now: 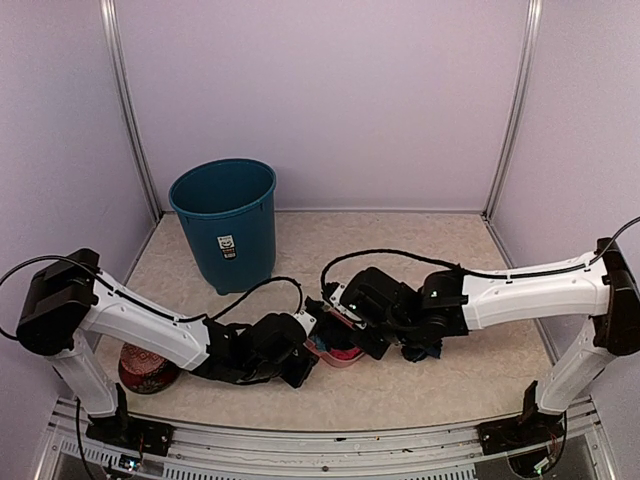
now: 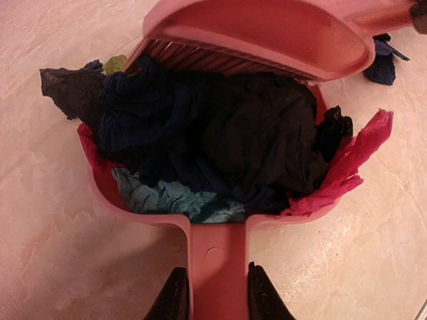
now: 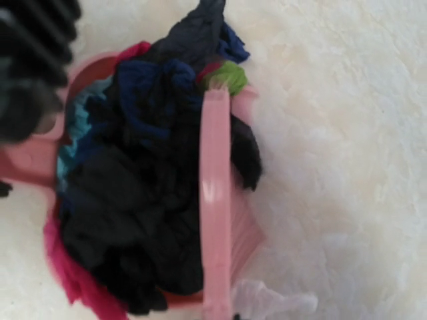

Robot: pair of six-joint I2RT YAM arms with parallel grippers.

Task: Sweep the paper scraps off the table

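**Left tool** point(image 2: 217, 293): closed on the handle of the pink dustpan point(image 2: 217, 257), one dark finger point(image 2: 175, 299) pressed against each side of the handle.

**Right tool** point(image 1: 362, 335): gripping the pink brush point(image 2: 267, 33). Its fingers barely show in its own wrist view. The brush stands on its bristles at the mouth of the pan, with its handle rising towards the right arm.

**Paper scraps** point(image 2: 220, 133): soft, crumpled and twisted, heaped in the dustpan and filling it to the rim.
- Black and dark blue: the bulk of the heap.
- Light teal scrap point(image 2: 167, 197): at the handle end, lying against the pan wall.
- Magenta-red scrap point(image 2: 347, 167): trailing over the rim on one side. More magenta shows at the opposite rim.
- Black scrap point(image 2: 67, 90): spilling over the pan's open edge onto the surface.
- Small green scrap point(image 3: 227, 75): at the mouth, touching the brush end.
- Loose dark blue scrap point(image 2: 383, 63): outside the pan, on the surface just beyond the brush.
- White scrap point(image 3: 273, 303): on the surface just beside the brush.

**Surface** point(image 1: 430, 260): flat, beige, faintly marbled. The dustpan sits on it near the front centre, between the two arms.

**Teal waste bin** point(image 1: 225, 225): upright, at the back left.

**Red patterned ball in a bowl** point(image 1: 148, 365): front left, beside the left arm.

**Room**: lilac walls point(image 1: 330, 100) on three sides, and a metal frame point(image 1: 300, 440) along the near edge.
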